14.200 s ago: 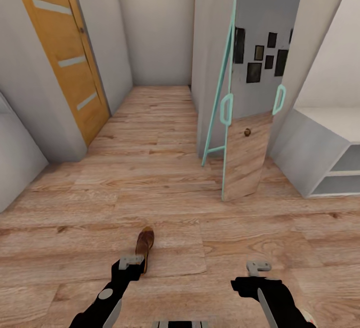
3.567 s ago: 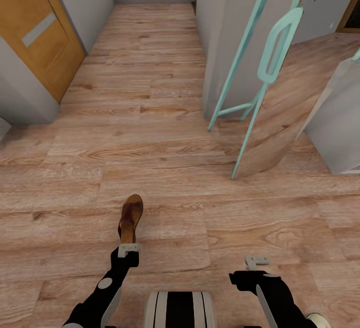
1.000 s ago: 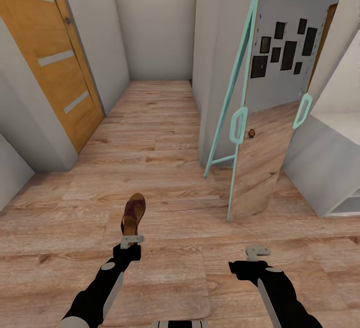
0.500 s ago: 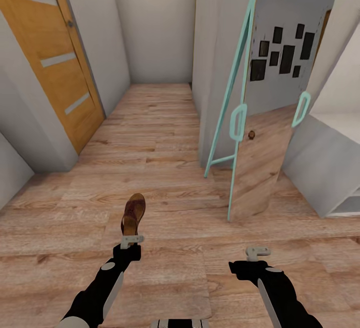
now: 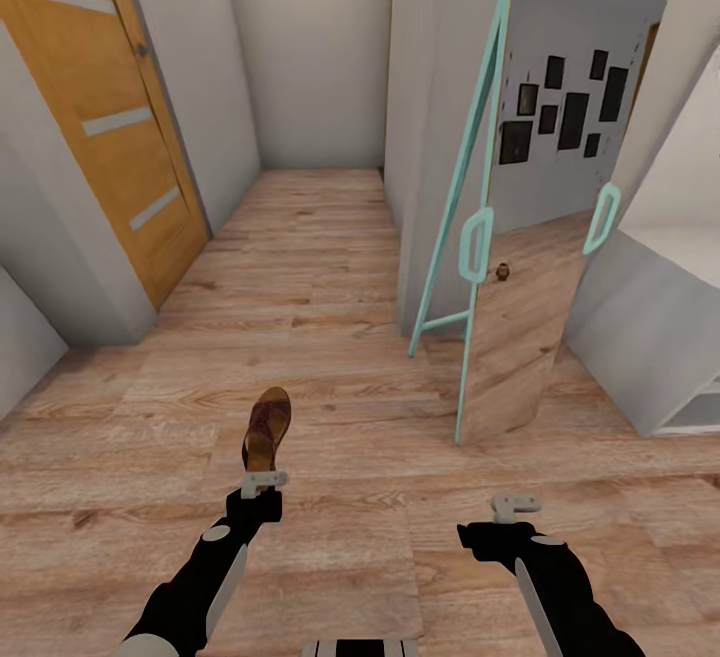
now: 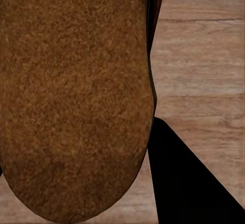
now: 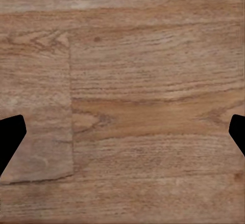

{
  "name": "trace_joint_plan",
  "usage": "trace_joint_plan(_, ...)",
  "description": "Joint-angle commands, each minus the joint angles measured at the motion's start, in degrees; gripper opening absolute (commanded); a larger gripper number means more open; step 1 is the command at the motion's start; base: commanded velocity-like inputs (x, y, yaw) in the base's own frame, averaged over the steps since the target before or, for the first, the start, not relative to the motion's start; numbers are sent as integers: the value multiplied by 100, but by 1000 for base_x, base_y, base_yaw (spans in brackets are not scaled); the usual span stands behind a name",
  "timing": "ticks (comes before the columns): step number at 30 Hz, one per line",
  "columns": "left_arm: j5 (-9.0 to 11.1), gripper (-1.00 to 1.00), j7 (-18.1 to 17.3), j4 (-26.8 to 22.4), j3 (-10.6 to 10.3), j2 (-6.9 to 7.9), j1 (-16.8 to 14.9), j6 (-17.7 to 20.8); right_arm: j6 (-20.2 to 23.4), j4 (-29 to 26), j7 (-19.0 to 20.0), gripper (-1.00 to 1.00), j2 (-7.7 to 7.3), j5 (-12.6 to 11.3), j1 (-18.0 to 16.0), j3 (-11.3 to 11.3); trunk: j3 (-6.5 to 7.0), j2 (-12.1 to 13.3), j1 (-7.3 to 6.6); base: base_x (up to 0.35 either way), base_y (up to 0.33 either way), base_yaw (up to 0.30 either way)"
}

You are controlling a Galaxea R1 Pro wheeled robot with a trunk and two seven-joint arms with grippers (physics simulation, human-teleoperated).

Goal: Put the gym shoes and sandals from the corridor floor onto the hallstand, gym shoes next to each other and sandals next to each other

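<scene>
- Left gripper [image 5: 263,480], a pale grey two-finger claw on a black arm, is closed on the heel end of a flat dark brown sandal with a tan footbed [image 5: 266,429]; the sandal points forward, away from the robot, above the light brown wood-grain plank floor [image 5: 330,337].
- From the left wrist camera the tan, grainy surface of the sandal [image 6: 76,96] is very close to the lens, with the plank floor [image 6: 204,60] beside it and one dark finger [image 6: 189,183] at its edge.
- Right gripper [image 5: 516,507] hangs over bare planks and holds nothing; the right wrist camera shows its two dark fingertips [image 7: 10,134] wide apart at the two edges, with only floor between them.
- Light grey low hallstand with a flat top and open shelf [image 5: 650,337] stands at the right side of the head view, well apart from the sandal.
- Between them leans a tall mirror with a mint-green frame [image 5: 520,267].
- An orange wooden door [image 5: 100,127] is on the left wall.
</scene>
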Motion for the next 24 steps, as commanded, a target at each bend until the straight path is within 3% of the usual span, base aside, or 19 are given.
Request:
trace_joint_plan(1, -12, -100, 1, -10, -1, 0, 0, 38, 28, -6, 1, 100, -1, 4, -2, 1, 5, -2, -1, 0, 0, 0)
trace_joint_plan(7, -11, -100, 1, -5, 3, 0, 0, 38, 28, -6, 2, 100, -1, 4, -2, 1, 54, -2, -1, -16, 12, 0)
trace_joint_plan(15, -11, -100, -2, -4, 3, 0, 0, 38, 28, -6, 2, 100, -5, 6, -2, 1, 62, -2, -1, -208, 183, 13)
trace_joint_plan(24, -11, -100, 2, -4, 9, 0, 0, 38, 28, -6, 2, 100, -5, 20, -2, 1, 70, -2, -1, -229, 221, 243)
